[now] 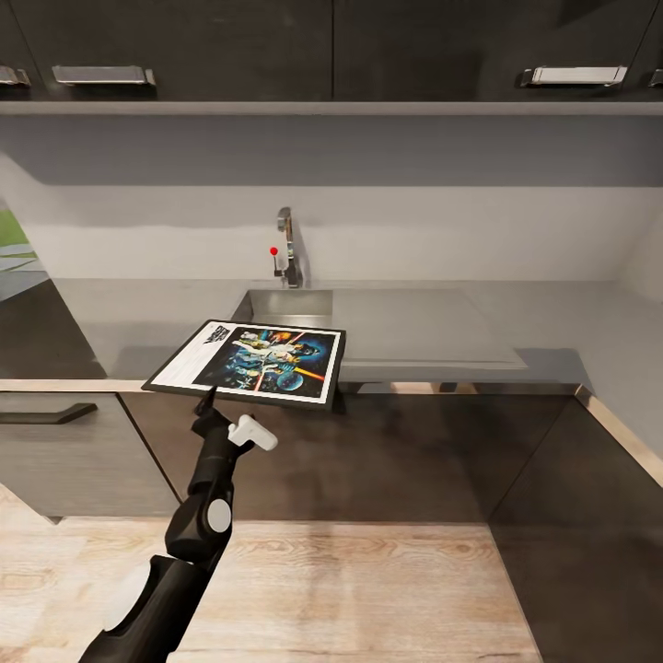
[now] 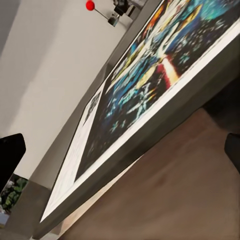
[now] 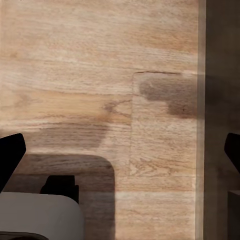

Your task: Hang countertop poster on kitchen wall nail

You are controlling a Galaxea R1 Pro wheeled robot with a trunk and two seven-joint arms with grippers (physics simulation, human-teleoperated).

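Observation:
The black-framed Star Wars poster lies on the grey kitchen countertop in front of the sink, its near edge jutting out past the counter's front. My left gripper sits just in front of that overhanging edge. In the left wrist view the poster slants close across the picture and its frame edge passes between the two dark fingertips, which stand wide apart, open. My right gripper is open too, pointing down at the wooden floor with nothing between its fingers.
A steel sink and a tap with a red knob stand behind the poster. Dark wall cupboards hang overhead. Dark lower cabinets front the counter, which turns a corner at the right. Part of my white base is near the right gripper.

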